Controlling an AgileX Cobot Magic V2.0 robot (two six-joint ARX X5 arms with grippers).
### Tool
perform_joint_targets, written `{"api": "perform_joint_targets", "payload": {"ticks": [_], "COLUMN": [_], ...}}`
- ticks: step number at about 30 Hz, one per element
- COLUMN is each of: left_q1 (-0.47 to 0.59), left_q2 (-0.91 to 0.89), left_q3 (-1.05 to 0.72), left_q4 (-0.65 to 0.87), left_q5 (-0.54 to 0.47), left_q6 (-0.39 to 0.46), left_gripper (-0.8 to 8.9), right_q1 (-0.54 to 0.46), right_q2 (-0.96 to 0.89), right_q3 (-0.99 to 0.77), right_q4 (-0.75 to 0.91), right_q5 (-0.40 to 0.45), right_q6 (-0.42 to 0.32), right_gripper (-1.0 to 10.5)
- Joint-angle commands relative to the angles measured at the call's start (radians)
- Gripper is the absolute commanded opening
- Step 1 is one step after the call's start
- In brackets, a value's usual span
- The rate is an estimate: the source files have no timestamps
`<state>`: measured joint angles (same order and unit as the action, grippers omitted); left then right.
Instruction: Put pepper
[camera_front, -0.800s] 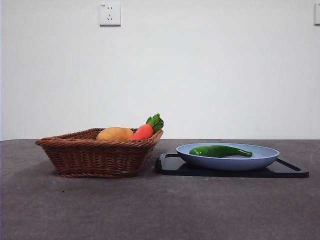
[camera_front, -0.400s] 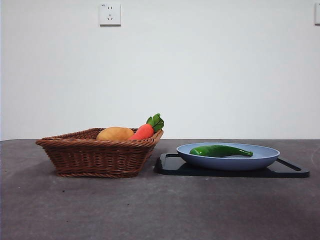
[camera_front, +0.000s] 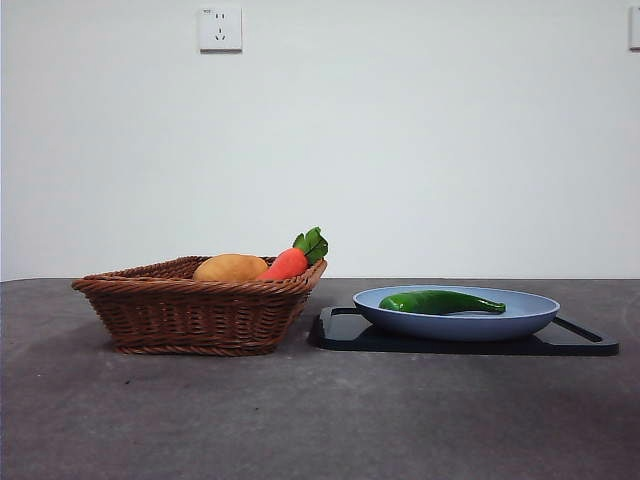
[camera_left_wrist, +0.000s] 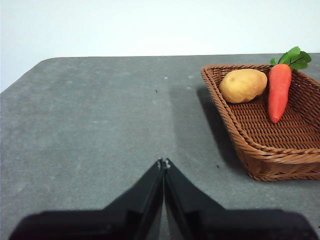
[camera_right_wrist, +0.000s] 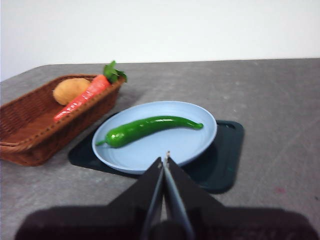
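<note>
- Two black two-jawed hands show only in their own wrist views: the left hand has its jaws pressed together tip to tip, holding nothing, above bare desk beside the basket; the right hand is likewise closed and empty, its tips over the near rim of the plate.
- The long, glossy dark green pepper lies flat in the round pale blue plate, its length running across the plate's middle, thick stem end toward the basket, thin tip toward the far side; in the right wrist view the pepper is ringed by bare plate except at its stem end, which reaches the rim.
- The plate sits on a flat black rectangular mat with rounded corners; the mat's edge shows beyond the plate on both sides, more so on the side away from the basket.
- The brown woven wicker basket stands just beside the mat, its flared corner reaching close to the mat's edge, apart from it as far as the front view shows.
- Inside the basket, a tan oval potato and an orange-red carrot with a green leafy top lie side by side near one end; the carrot's leaves poke over the rim.
- The grey, matt desk is open in front of all these things and on the basket's outer side, out to a rounded corner seen in the left wrist view.
- A white wall socket is set on the pale wall behind.
</note>
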<state>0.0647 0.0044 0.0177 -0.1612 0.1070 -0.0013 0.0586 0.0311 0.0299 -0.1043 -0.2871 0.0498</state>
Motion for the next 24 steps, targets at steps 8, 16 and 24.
{"api": "perform_joint_targets", "payload": {"ticks": [8, 16, 24], "left_q1": [0.003, 0.003, 0.003], "left_q2": [-0.003, -0.003, -0.003], "left_q3": [-0.010, -0.010, -0.010], "left_q4": [0.011, 0.011, 0.011], "left_q5": [0.000, 0.000, 0.000], "left_q6": [-0.006, -0.006, -0.006], "left_gripper": [0.08, 0.08, 0.08], "right_q1": [0.001, 0.001, 0.001], "right_q2": [-0.032, -0.031, -0.031], "right_q3": [-0.022, -0.022, -0.022], "right_q4": [-0.052, -0.053, -0.053], "right_q5": [0.005, 0.006, 0.006], "right_q6": [0.116, 0.115, 0.115], "right_gripper": [0.1, 0.1, 0.1]}}
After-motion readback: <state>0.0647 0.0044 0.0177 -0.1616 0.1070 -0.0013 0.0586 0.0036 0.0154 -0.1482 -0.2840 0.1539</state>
